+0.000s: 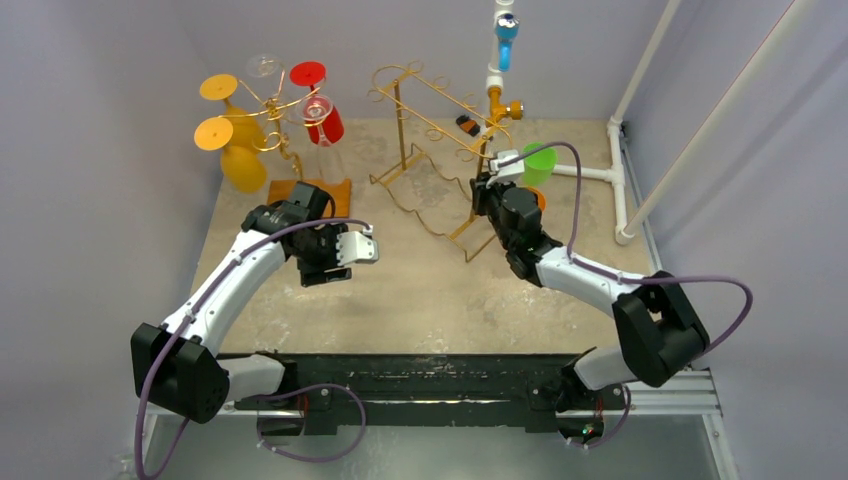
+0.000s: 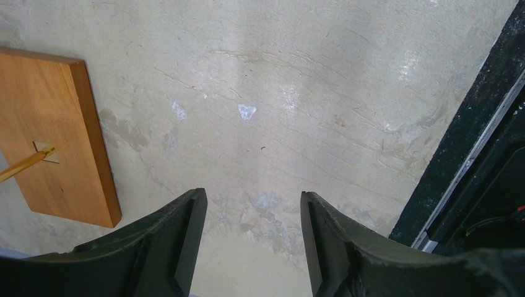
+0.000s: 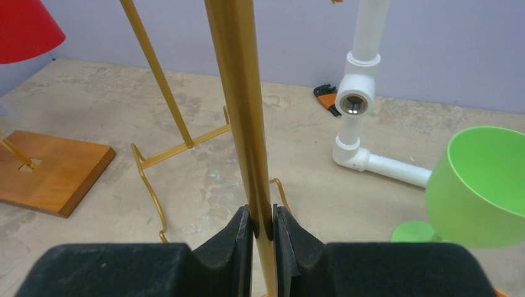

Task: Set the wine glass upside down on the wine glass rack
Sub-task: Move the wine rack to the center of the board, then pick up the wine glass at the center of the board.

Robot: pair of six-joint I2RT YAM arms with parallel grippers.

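left claw (image 2: pixel 251 207): wide; empty; aimed at table (image 2: pixel 309 93) | right claw (image 3: pixel 263 224): level; clamped on gold rack post (image 3: pixel 238 93)

Table (image 1: pixel 420 290): beige, mottled, worn. Gold wire rack (image 1: pixel 430 170) stands mid-surface. Left of the rack: wooden base (image 1: pixel 340 195). Just beside its right end: green wine glass (image 1: pixel 538 163). Farther right: white pipe (image 1: pixel 590 172). Behind the rack: black hex keys (image 1: pixel 467 124).

wire rack (image 3: pixel 236 93): glossy gold metal | base (image 2: pixel 43 136): smooth wood | table (image 2: pixel 278 74): matt, mottled | green glass (image 3: pixel 483 185): glossy plastic
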